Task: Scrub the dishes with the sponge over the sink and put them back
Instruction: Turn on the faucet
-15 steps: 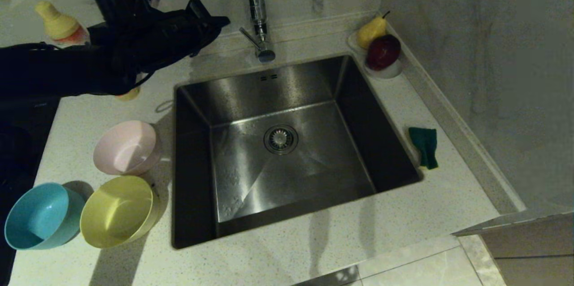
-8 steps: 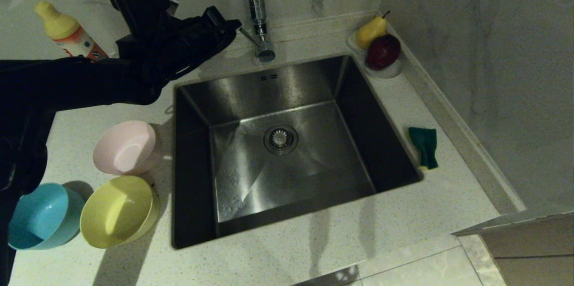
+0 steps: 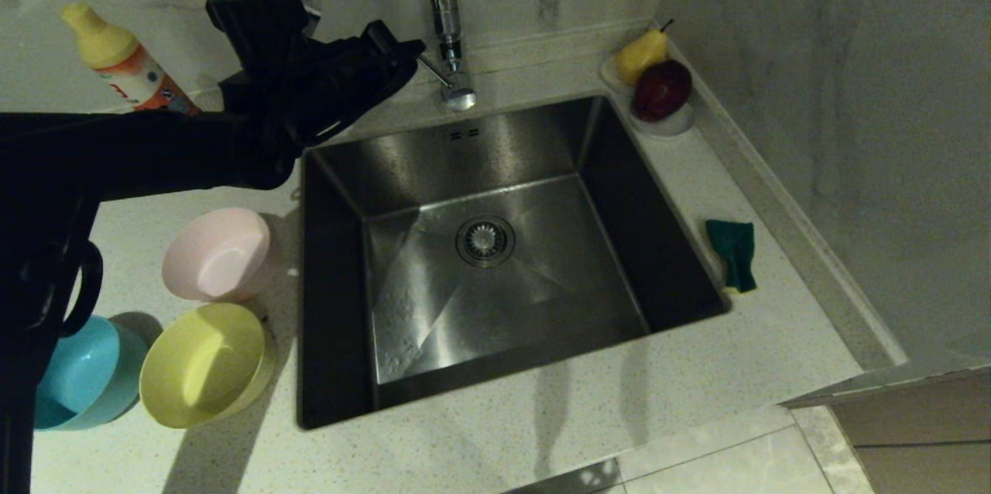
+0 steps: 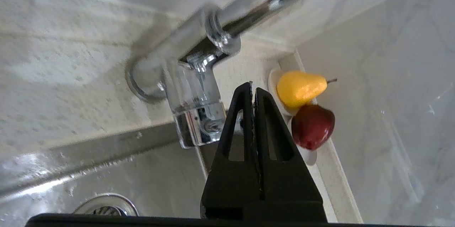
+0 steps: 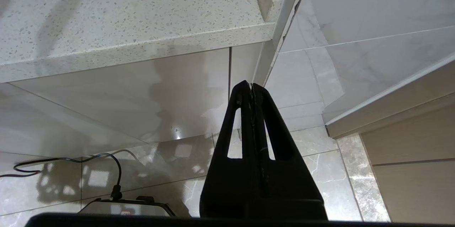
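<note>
A: Where's the left gripper (image 3: 414,49)?
B: Beside the faucet (image 3: 443,22) lever, fingers pressed together, empty. The sponge (image 3: 734,252) lies well beyond it, across the sink (image 3: 341,370); bowls sit to its left.
A: Writing?
B: The bottle's (image 3: 128,68) label is unreadable.

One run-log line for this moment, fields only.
left hand: shut, empty, by chrome faucet | right hand: shut, parked in front of counter | green-and-yellow sponge: on counter, right of steel sink
</note>
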Robot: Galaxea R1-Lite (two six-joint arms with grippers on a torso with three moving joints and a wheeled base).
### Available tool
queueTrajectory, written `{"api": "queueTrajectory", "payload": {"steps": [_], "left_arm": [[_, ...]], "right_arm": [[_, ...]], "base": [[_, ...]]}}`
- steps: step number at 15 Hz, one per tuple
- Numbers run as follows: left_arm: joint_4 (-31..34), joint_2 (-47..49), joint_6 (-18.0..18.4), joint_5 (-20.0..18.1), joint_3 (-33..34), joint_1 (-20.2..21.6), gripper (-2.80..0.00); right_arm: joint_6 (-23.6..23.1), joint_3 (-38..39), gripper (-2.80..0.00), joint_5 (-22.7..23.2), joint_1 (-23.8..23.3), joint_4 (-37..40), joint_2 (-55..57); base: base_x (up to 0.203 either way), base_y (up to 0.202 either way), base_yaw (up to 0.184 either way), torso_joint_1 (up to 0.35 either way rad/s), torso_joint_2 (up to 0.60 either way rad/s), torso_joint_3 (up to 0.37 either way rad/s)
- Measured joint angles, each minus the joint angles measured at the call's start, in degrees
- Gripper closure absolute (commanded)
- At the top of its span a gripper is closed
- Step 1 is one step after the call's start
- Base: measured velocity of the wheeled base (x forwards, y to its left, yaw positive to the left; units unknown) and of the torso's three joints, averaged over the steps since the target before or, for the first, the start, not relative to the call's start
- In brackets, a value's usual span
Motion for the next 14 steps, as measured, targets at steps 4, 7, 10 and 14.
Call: {"api": "queueTrajectory", "payload": {"steps": [4,7,10,14], "left_arm": [[0.87,0.11,0.0,0.06,0.2,0.02,0.0],[1.06,-0.11,0.0,0.16,0.79,0.02,0.0],[0.45,-0.88,0.17,0.17,3.81,0.02,0.0],[-0.14,-1.82,0.28,0.27,6.73,0.02,0.0]], "right_arm": [[-0.02,0.0,0.0,0.0,0.0,0.0,0.0],[-0.01,0.0,0.0,0.0,0.0,0.01,0.0],[-0.02,0.0,0.0,0.0,0.0,-0.02,0.0],[0.0,0.0,0.0,0.0,-0.02,0.0,0.0]], "base": [[0.0,0.0,0.0,0.0,0.0,0.0],[0.0,0.0,0.0,0.0,0.0,0.0],[0.0,0.0,0.0,0.0,0.0,0.0],[0.0,0.0,0.0,0.0,0.0,0.0]]}}
